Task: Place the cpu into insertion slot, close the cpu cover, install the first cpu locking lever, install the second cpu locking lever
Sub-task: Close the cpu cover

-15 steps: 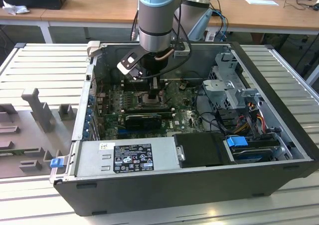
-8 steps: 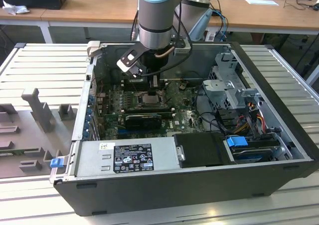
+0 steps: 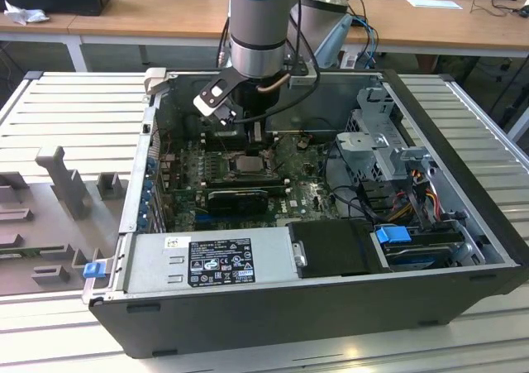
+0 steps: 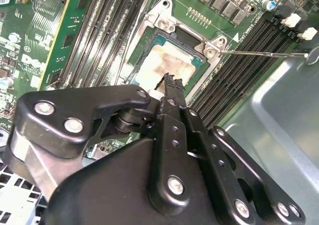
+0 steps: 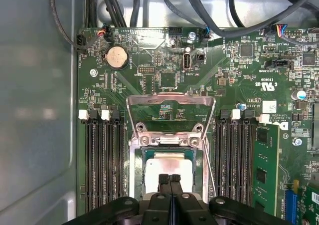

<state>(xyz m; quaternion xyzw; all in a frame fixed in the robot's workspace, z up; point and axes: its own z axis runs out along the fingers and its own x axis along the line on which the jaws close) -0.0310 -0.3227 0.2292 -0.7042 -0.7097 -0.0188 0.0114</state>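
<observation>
The arm (image 3: 260,26) reaches down into the open case (image 3: 314,315); the gripper (image 5: 169,179) hangs right over the slot (image 5: 147,160), mid-board between the two banks of memory slots (image 5: 102,160); its fingers are pressed tip against tip with nothing between them. The cpu (image 5: 168,166) lies flat in the slot, pale face up, and looks square to the frame, so placing reads as done. In the second wrist view the clenched tips sit over its near edge; touching or just off, I can't tell which. The cover (image 5: 170,99) stands tipped back on its hinge toward the board's cable-side edge, window open, not yet down; one thin lever (image 4: 259,53) juts sideways across the memory slots toward the case wall, unlatched.

So the step in hand, I judge, is the cover, and a clenched gripper makes a decent pusher for it. To do it well: keep the tips off the cpu's face, no dragging across it; meet the cover at its free bar, far from the hinge, not at a side rail, so it swings down evenly; go slow and let it settle flat around the chip; keep the lever clear of the plate. The risk, as I see it, is a nudge that unseats the cpu.
</observation>
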